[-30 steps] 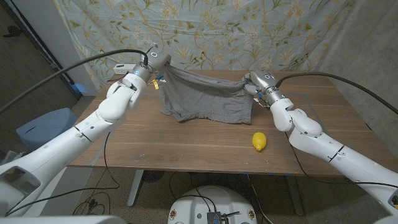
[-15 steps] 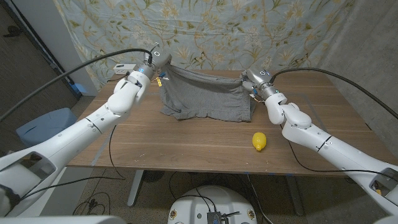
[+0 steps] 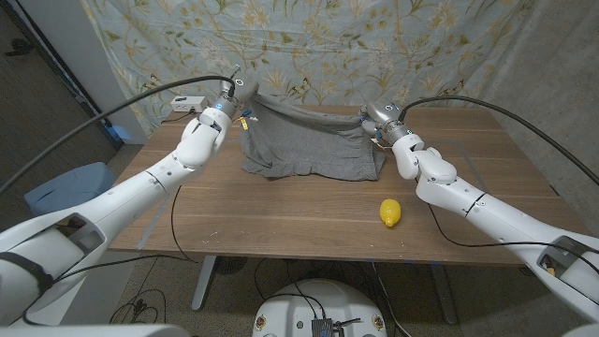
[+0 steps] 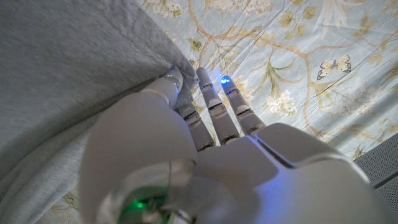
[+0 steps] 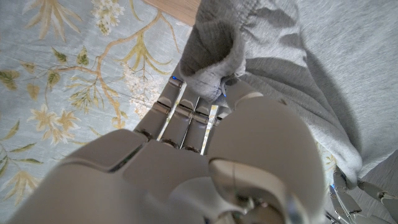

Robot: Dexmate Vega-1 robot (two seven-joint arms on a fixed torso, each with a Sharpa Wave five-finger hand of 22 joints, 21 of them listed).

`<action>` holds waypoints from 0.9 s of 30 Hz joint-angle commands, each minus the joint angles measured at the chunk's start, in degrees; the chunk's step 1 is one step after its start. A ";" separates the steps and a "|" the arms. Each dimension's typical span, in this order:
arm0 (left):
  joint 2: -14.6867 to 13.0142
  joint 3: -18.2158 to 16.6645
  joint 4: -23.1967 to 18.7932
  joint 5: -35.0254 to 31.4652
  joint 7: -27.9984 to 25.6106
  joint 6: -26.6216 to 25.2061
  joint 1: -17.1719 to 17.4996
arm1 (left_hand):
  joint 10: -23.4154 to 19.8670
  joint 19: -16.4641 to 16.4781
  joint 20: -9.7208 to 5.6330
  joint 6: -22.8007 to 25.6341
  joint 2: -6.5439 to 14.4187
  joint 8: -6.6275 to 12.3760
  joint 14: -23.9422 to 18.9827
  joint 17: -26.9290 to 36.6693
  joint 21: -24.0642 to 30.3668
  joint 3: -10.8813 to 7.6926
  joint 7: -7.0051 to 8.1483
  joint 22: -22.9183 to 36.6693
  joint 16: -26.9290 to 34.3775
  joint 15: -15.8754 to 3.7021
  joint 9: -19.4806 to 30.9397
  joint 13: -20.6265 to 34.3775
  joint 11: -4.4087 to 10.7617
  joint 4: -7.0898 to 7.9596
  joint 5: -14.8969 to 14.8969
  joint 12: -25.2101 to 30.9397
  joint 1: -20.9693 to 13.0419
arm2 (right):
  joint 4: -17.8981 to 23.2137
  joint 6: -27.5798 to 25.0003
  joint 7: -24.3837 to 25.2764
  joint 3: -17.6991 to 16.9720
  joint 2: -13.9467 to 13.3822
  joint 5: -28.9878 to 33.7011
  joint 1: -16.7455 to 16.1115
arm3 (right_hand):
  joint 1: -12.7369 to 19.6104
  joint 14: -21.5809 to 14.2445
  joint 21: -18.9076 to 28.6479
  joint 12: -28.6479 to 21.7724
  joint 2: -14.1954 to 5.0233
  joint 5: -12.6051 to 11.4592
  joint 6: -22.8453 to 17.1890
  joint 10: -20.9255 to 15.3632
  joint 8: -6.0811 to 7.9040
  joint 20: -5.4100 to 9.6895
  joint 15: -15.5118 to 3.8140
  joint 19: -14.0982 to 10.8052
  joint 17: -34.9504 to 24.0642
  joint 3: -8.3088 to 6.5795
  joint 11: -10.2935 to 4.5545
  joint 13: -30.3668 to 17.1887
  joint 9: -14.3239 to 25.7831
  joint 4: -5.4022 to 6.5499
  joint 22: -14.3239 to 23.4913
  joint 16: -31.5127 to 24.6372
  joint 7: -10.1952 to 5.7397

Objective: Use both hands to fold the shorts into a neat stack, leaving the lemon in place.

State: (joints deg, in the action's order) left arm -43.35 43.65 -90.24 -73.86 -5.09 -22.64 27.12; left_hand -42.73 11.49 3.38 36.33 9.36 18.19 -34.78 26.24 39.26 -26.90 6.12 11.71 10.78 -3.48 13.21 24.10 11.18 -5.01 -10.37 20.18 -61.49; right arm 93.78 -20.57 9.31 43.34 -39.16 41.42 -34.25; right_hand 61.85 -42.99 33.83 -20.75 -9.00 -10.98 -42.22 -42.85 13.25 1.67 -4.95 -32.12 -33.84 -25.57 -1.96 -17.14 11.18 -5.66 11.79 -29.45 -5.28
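Grey shorts (image 3: 309, 145) hang stretched between my two hands above the far part of the wooden table (image 3: 281, 215), their lower edge resting on it. My left hand (image 3: 239, 96) grips the cloth's upper left corner; in the left wrist view its fingers (image 4: 208, 106) curl against the grey fabric (image 4: 68, 74). At the upper right corner my right hand (image 3: 379, 120) holds a bunched fold (image 5: 214, 50) of the shorts. A yellow lemon (image 3: 390, 212) lies on the table in front of the shorts' right end, apart from them.
A floral curtain (image 3: 318, 47) hangs close behind the table. A small white box (image 3: 185, 102) sits at the table's far left corner. A blue bin (image 3: 70, 192) stands on the floor to the left. Bare wood runs along the near half of the table.
Both hands have carried the shorts' top edge further back toward the curtain, and the cloth's lower edge has slid back with them. The lemon has stayed put.
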 commanded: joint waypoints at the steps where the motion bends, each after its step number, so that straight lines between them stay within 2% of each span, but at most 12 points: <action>1: 1.80 5.55 4.44 -4.44 6.68 -3.85 -4.14 | 6.80 -2.40 0.89 -7.43 -2.12 -6.06 5.23 -4.21 0.37 0.81 -0.25 -0.13 -0.49 -7.88 -2.18 -3.80 -0.69 0.84 0.17 -5.74 5.08 | -1.10 -4.72 -9.45 3.12 1.05 -0.20 4.22 | -2.48 6.14 0.64 4.27 1.27 -0.05 8.04 7.58 -3.10 -0.43 -5.84 2.49 3.76 0.22 -0.44 0.98 0.01 0.36 -0.47 6.42 -0.59; 2: 1.93 5.98 4.59 -5.10 7.77 -4.25 -4.42 | 8.19 -2.61 0.91 -8.76 -2.19 -6.80 5.86 -4.76 0.37 0.89 -0.36 -0.16 -0.45 -7.69 -2.29 -4.27 -0.89 0.83 0.22 -6.59 5.57 | -1.16 -5.21 -10.49 3.40 1.11 -0.28 4.57 | -2.98 8.61 0.56 6.04 1.65 -0.24 12.56 11.11 -3.59 -0.76 -5.46 3.64 4.77 0.37 -0.72 1.30 0.04 0.04 -0.65 8.50 -0.46; 4: 2.26 7.16 4.98 -7.57 10.56 -5.63 -5.00 | 14.43 -3.92 1.52 -15.29 -3.38 -8.58 9.64 -6.71 0.10 1.71 -0.86 -0.30 -0.65 -6.84 -2.54 -6.00 -2.27 0.17 0.41 -9.45 6.98 | -1.17 -5.75 -11.57 3.78 1.08 -0.46 4.93 | -3.78 11.84 0.40 8.28 1.68 -0.47 17.61 16.24 -3.46 -0.95 -4.77 5.14 5.98 0.56 -0.91 1.73 0.03 -0.17 -0.90 11.21 0.02; 5: 2.40 7.84 5.39 -9.01 11.47 -6.14 -5.33 | 17.90 -4.38 1.90 -18.61 -3.79 -8.77 11.41 -7.64 -0.03 2.17 -1.12 -0.37 -0.67 -5.91 -2.59 -6.83 -2.06 -0.02 0.38 -10.18 7.76 | -1.10 -6.14 -11.91 3.98 1.07 -0.40 5.04 | -4.08 12.78 0.44 8.93 1.88 -0.49 19.47 17.98 -3.54 -1.18 -4.47 5.30 6.25 0.75 -0.89 1.86 0.02 -0.28 -0.98 11.94 0.17; 6: 2.56 8.26 5.74 -9.98 11.89 -6.69 -5.44 | 20.74 -4.76 2.08 -20.24 -4.18 -8.63 13.45 -8.35 -0.15 2.49 -1.16 -0.42 -0.85 -5.06 -2.60 -7.42 -2.89 -0.36 0.30 -10.52 8.08 | -0.88 -6.67 -12.71 4.25 0.99 -0.27 5.24 | -4.15 13.57 0.44 9.35 1.87 -0.55 21.36 19.25 -3.69 -1.29 -4.39 5.49 6.41 0.81 -1.09 1.97 0.00 -0.43 -1.03 12.48 0.00; 8: 2.70 8.56 5.87 -10.71 12.52 -7.39 -5.34 | 22.03 -5.32 2.25 -21.95 -4.37 -8.79 14.45 -8.79 -0.36 2.72 -1.32 -0.45 -0.82 -4.89 -2.61 -7.81 -2.96 -0.42 0.21 -10.43 8.47 | -0.42 -7.03 -13.47 4.32 0.75 -0.66 5.26 | -4.43 14.46 0.22 9.68 1.98 -0.53 22.33 20.44 -3.53 -1.50 -4.23 6.20 6.49 1.05 -0.96 2.06 0.00 -0.46 -1.07 12.96 -0.09; 11: 2.23 8.09 4.93 -9.59 11.91 -7.44 -4.46 | 23.04 -5.54 2.49 -22.52 -2.79 -8.41 15.16 -8.98 -0.43 2.35 -1.38 -0.47 -0.45 -4.52 -2.62 -8.26 -3.56 0.11 0.02 -10.17 8.90 | 0.93 -7.22 -13.54 3.96 -0.02 -1.43 4.53 | -5.22 14.99 0.14 9.57 1.68 -0.44 22.35 20.59 -3.08 -1.76 -4.05 6.56 6.28 1.53 -0.83 2.16 -0.01 0.03 -1.11 13.06 0.05; 14: 1.15 6.65 2.57 -6.04 11.26 -6.31 -2.95 | 22.47 -5.16 2.05 -21.48 -0.79 -7.58 15.04 -9.30 -0.21 2.78 -0.30 -0.45 0.36 -4.43 -2.61 -8.99 -3.39 2.33 0.31 -9.22 11.79 | 3.14 -7.22 -14.17 3.07 -1.23 -2.94 3.38 | -7.23 13.57 0.34 8.42 1.01 -0.30 17.94 18.15 -1.20 -2.09 -3.58 6.36 6.64 2.07 -0.08 2.42 -0.01 1.19 -1.16 12.97 0.62; 17: 0.02 4.56 -0.29 -0.88 11.31 -4.64 -1.12 | 22.02 -4.99 1.86 -20.44 -1.38 -7.24 14.66 -9.82 -0.14 4.24 0.52 -0.49 0.73 -3.89 -2.61 -9.56 -3.38 4.04 0.61 -8.79 15.05 | 5.66 -7.93 -15.53 2.41 -2.57 -3.94 2.27 | -9.42 12.95 0.56 8.05 1.46 -0.08 17.32 17.16 -1.16 -2.52 -2.86 5.94 6.91 3.05 0.59 2.59 -0.04 2.25 -1.20 13.07 0.94; 19: -0.59 3.09 -1.93 2.68 11.06 -3.70 0.20 | 21.93 -5.41 2.45 -20.18 -1.63 -7.21 14.72 -10.19 -0.32 5.22 0.68 -0.50 0.80 -2.93 -2.61 -9.91 -4.13 5.23 0.68 -8.64 17.33 | 7.27 -8.54 -16.09 1.96 -3.41 -4.44 1.38 | -10.28 12.87 0.55 8.03 1.52 -0.02 17.05 17.06 -1.14 -2.74 -2.69 5.98 6.99 3.40 0.80 2.66 -0.04 2.69 -1.21 13.15 1.04; 24: -1.82 0.59 -4.53 9.20 10.07 -1.81 2.80 | 21.63 -6.11 3.04 -19.94 -1.80 -7.21 15.04 -10.70 -0.65 6.33 0.66 -0.52 0.77 -1.90 -2.61 -10.30 -5.10 6.64 0.70 -8.41 20.04 | 10.91 -10.60 -17.73 1.15 -5.10 -5.29 -0.52 | -12.25 12.98 0.32 8.04 1.73 0.06 16.69 16.98 -1.19 -3.26 -2.08 6.59 7.18 4.21 1.21 2.81 -0.05 3.67 -1.24 13.45 1.24; 27: -2.52 -1.23 -5.63 14.19 9.55 -0.05 4.19 | 21.83 -7.07 3.58 -20.05 -1.70 -7.33 15.62 -11.22 -1.09 7.14 0.47 -0.52 0.64 -1.01 -2.62 -10.65 -6.38 7.87 0.63 -8.39 22.40 | 12.84 -11.42 -18.48 0.46 -5.92 -6.36 -1.69 | -14.38 13.54 0.09 8.18 1.86 0.15 17.01 17.27 -1.49 -3.57 -1.54 7.14 7.30 5.12 1.46 2.94 -0.05 4.75 -1.25 13.86 1.43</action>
State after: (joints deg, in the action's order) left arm -43.42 47.43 -90.70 -73.22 5.34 -26.72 26.56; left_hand -20.86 5.28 6.38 15.85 7.62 10.60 -19.82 15.27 38.53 -20.09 6.74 11.18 11.29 -2.37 10.55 13.59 5.71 1.85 -9.69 11.30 -40.68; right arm 100.23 -29.06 -5.81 45.49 -42.04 37.68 -32.73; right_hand 48.81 -29.49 34.16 -12.58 -7.23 -11.01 -24.99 -25.60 11.89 -1.48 -2.77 -25.15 -26.55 -20.81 -0.91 -14.11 11.19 -1.81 10.37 -16.07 -3.79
